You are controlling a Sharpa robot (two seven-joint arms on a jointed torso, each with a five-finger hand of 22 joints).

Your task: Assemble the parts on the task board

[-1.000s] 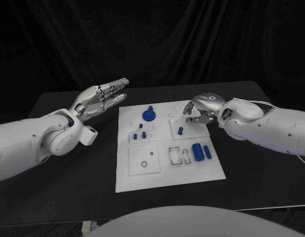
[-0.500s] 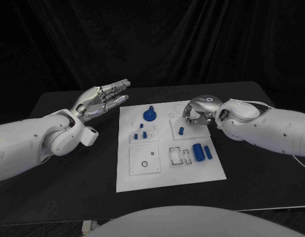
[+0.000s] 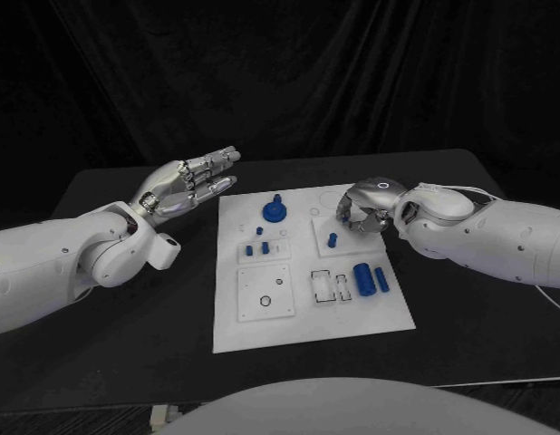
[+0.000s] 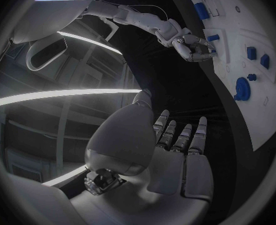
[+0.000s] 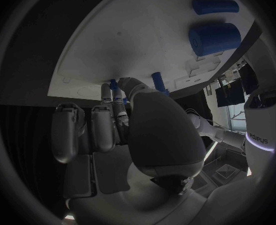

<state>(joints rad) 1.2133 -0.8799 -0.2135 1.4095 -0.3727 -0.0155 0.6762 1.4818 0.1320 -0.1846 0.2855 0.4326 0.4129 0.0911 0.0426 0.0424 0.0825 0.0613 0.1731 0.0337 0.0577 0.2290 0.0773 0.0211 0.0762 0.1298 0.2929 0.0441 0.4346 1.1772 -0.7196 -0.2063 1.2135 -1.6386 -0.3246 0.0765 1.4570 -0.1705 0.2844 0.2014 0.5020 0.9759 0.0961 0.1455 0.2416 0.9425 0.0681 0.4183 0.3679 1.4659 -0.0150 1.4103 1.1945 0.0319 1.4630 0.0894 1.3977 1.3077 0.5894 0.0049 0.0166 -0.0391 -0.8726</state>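
Right hand (image 3: 362,208) shifted inward over task board (image 3: 309,308) toward small blue peg (image 3: 333,240), fingers curled, nothing seen held; pickup judged imminent; left hand (image 3: 182,184) unmoved beyond board's left edge, fingers spread.

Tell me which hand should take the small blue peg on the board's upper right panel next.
Right. The right hand hangs over the task board, fingers curled down beside the small blue peg. The left hand is open, off the board's left side.
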